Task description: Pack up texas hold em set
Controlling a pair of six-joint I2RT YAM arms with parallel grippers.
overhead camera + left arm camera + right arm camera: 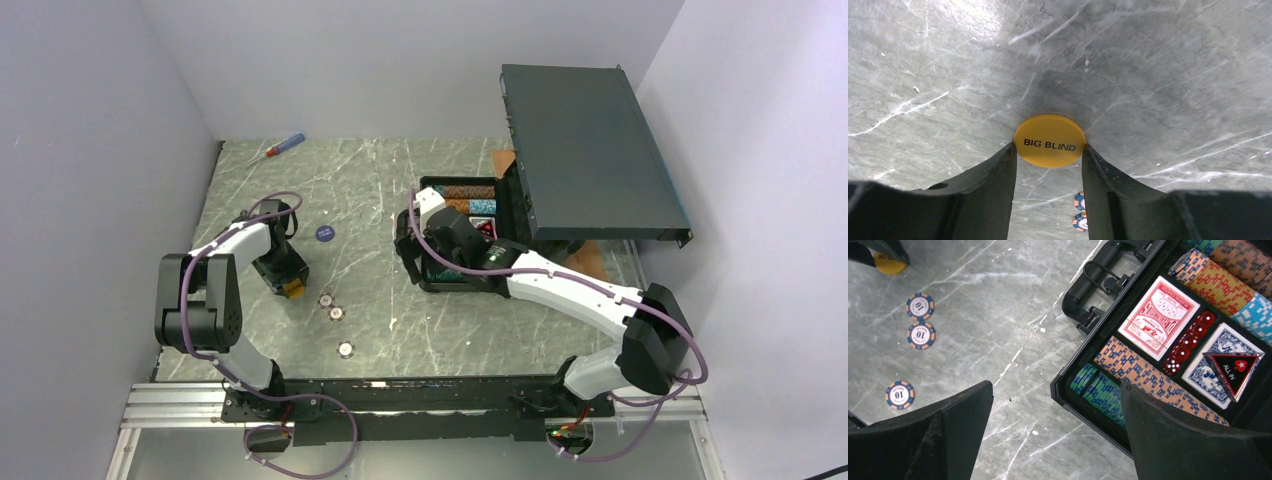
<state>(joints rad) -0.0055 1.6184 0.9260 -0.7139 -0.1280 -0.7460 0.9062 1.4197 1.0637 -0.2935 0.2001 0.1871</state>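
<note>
Pressure from the left pincer (1049, 150) is applied to the thin rim of a yellow BIG BLIND button (1049, 140), which is pinched between both fingers close over the grey worktop (400, 320); whether it is lifted clear cannot be told. With so little edge held, the disc could be twisted out or dropped if the arm is swung quickly. Beyond it a dark blue button (325, 233) is seen lying. To the right, three chips marked 10 (921, 335) are scattered flat, well apart from the case; being thin and flush, they may be skidded rather than caught. Further right, the right pincer (1058, 440) is spread wide and empty above the near-left corner of the open case (1075, 365), in which chip rows (1148, 375), a red deck (1159, 310), a blue deck (1208, 360) and red dice (1190, 340) are seated. A clash of arms is to be feared if the button is carried there while that space is occupied. At far right the case is overhung by a large rack box (590, 150), so closing could be obstructed.
</note>
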